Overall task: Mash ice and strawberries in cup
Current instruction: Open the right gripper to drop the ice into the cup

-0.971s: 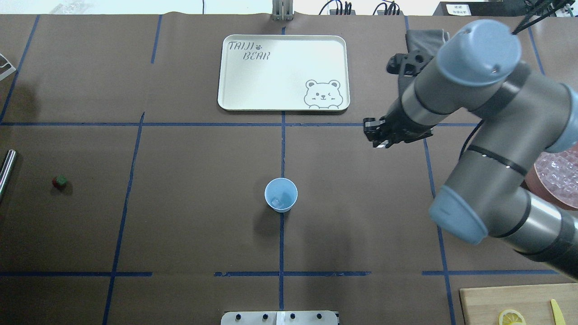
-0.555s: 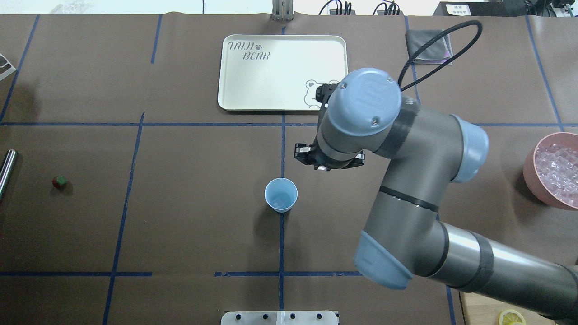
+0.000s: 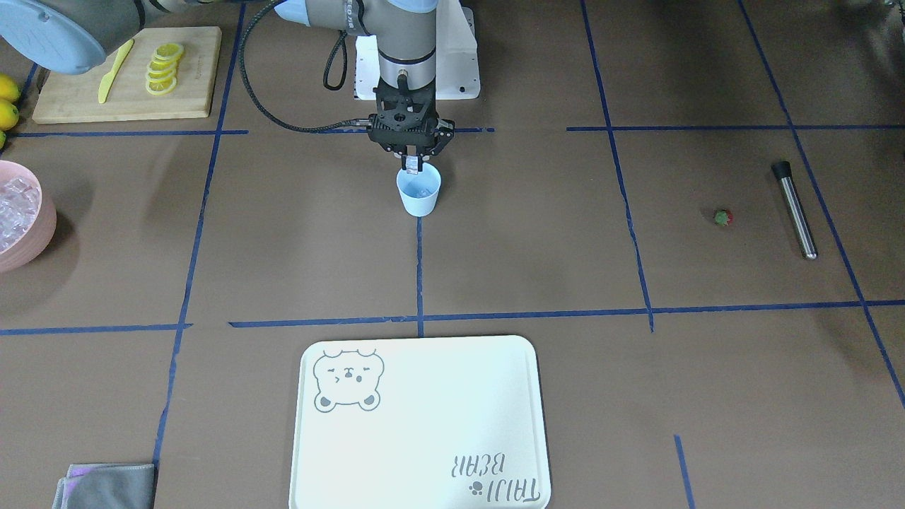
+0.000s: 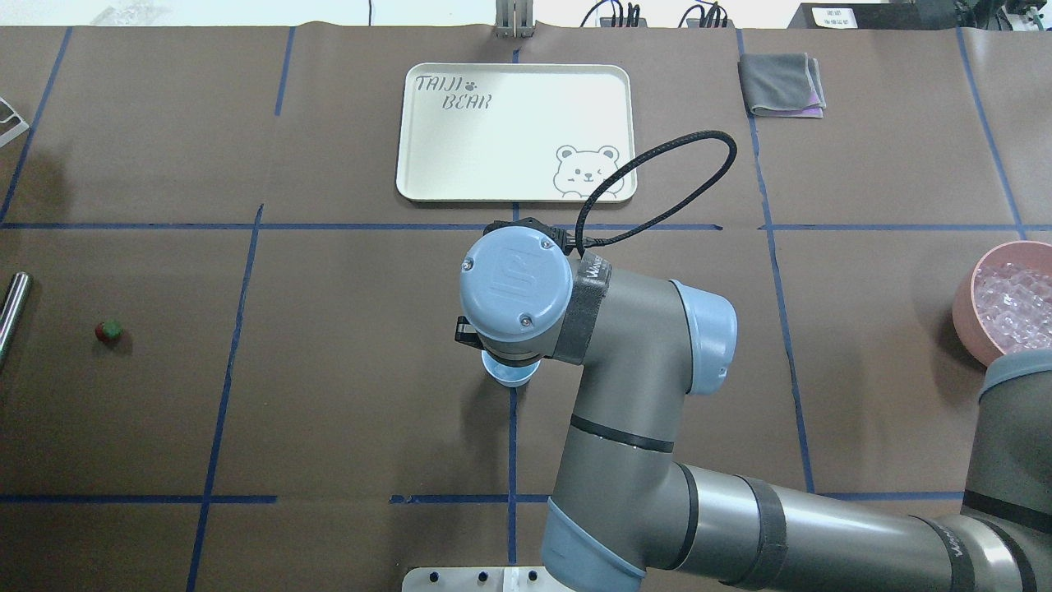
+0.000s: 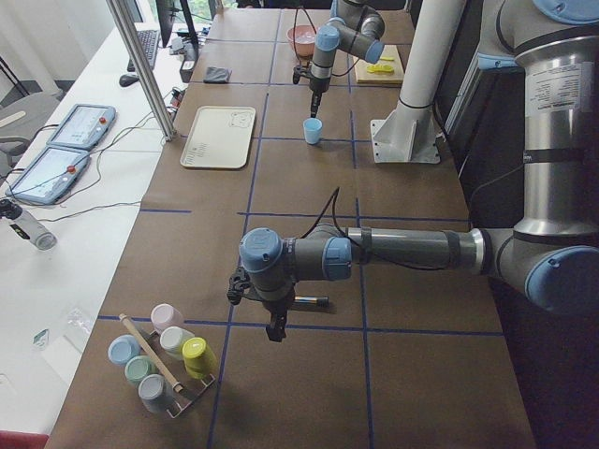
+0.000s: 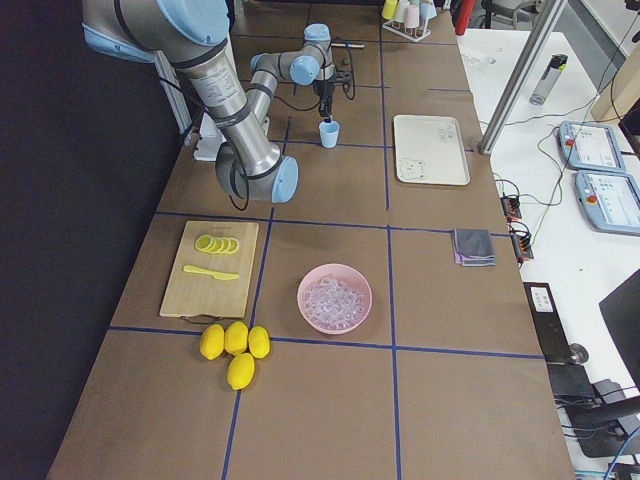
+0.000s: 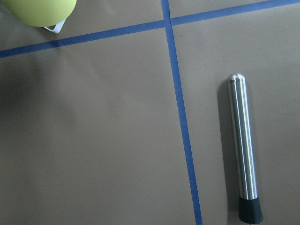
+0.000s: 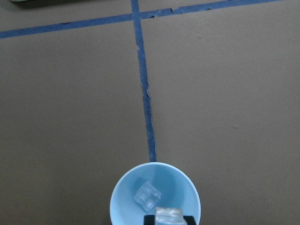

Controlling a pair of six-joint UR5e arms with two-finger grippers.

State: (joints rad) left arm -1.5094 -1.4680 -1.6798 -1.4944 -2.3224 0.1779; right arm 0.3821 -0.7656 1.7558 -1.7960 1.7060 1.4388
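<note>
Overhead, the wrist hides most of the cup (image 4: 509,377). Wrist cam shows right gripper (image 3: 412,167) nearly closed, pinching an ice cube (image 8: 168,216) over it, w/ 2nd cube (image 8: 147,195) inside. Strawberry (image 3: 722,217) sits well apart. Left gripper (image 5: 274,329): can't tell. 0.6s ago the arm was short of the cup.

The mouth of the cup (image 3: 418,192) is being blocked from above by the right gripper (image 3: 412,168), an ice cube (image 8: 168,215) being gripped in it. The strawberry (image 3: 722,217) is being flanked on one side by the metal rod (image 3: 795,212), near but apart.
</note>
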